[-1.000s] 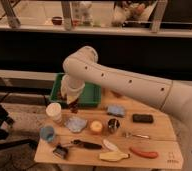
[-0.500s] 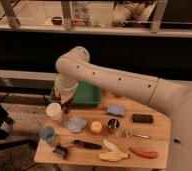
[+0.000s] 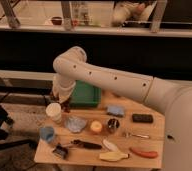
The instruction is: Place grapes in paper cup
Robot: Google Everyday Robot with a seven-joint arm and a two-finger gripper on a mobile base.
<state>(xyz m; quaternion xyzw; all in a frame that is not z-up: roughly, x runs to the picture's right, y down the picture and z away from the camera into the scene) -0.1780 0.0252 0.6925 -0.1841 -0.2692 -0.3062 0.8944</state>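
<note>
Grapes [image 3: 65, 106]: dark clump at the gripper [image 3: 63, 101], just beside the paper cup [image 3: 54, 112].
Gripper: well above the table, in front of the green bin [image 3: 85, 95]; whether it's clamped, I cannot tell.
Paper cup: upright, left side of the table [image 3: 154, 131].

Tool [image 3: 64, 103] beside paper cup [image 3: 54, 112]; green bin [image 3: 85, 94] behind.

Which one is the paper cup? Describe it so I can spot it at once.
On the wooden table, look to the far left corner, beside the green bin. The paper cup stands at the table's left edge, just left of the gripper. It is plain white and tapered, taller than the blue cup nearer the camera and unlike the dark metallic cup mid-table.
</note>
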